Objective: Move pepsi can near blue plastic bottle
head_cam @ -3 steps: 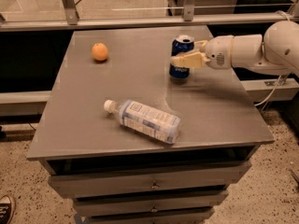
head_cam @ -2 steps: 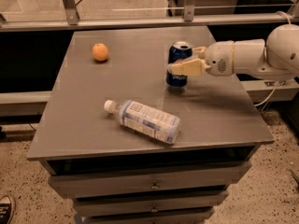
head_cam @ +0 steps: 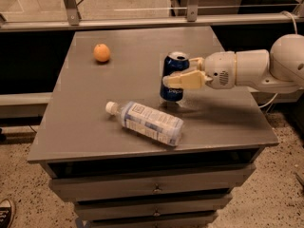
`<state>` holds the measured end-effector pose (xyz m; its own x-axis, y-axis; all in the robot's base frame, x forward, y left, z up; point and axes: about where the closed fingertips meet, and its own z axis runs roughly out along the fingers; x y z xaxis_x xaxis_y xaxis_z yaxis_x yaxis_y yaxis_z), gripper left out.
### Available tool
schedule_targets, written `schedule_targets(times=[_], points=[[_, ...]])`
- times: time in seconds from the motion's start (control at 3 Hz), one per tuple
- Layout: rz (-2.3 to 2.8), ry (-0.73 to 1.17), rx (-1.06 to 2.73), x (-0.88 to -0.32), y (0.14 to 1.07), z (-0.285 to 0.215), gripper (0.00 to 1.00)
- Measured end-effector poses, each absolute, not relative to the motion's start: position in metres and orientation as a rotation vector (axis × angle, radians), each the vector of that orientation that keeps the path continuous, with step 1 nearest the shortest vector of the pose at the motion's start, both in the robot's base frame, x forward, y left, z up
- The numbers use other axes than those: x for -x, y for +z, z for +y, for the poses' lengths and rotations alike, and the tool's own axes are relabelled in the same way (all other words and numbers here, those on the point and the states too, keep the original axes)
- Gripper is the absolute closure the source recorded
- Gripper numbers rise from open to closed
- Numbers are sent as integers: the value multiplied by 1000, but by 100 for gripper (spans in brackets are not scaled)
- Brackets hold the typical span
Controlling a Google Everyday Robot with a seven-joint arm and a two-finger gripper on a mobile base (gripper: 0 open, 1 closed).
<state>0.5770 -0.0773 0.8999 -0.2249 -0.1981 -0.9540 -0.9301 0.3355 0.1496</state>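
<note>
grey is the colour of the table top (head_cam: 90, 113). the pepsi can (head_cam: 171, 64) is at the middle right of the table. it is dark blue with a silver top, and it stands up straight. the gripper (head_cam: 178, 72) is right at the can. it comes in from the right on a fat white arm (head_cam: 256, 68). its two pale fingers (head_cam: 185, 80) are pulled in tight on the can, one on the near side and one on the far side, so the can is held between them. i cannot tell if the bottom of the can sits on the table or is a tiny bit above it

the blue plastic bottle (head_cam: 149, 124) lies on its side, in front of the can and a little to the left. it is near the can but not touching it. its white cap (head_cam: 111, 107) points to the left, away from the can, and its fat end is close to the front edge of the table

an orange (head_cam: 101, 52) sits far back on the left, well apart from the can and the bottle. under the table top are drawers (head_cam: 152, 189) with small knobs. a metal rail (head_cam: 142, 22) runs behind the table. a dark shoe (head_cam: 5, 213) pokes in at the bottom left corner
</note>
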Motion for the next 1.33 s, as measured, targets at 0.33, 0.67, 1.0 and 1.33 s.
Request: schedule_targets(times=[0.33,0.67,1.0,1.33], points=[[1627,1055,1075,-555,893,-62,75],[1613,1092,1102,-546,890,-55,51],[1602,1121,1120,-539,889,-50,28],[1597,1140,1133,-535,888,-48,4]])
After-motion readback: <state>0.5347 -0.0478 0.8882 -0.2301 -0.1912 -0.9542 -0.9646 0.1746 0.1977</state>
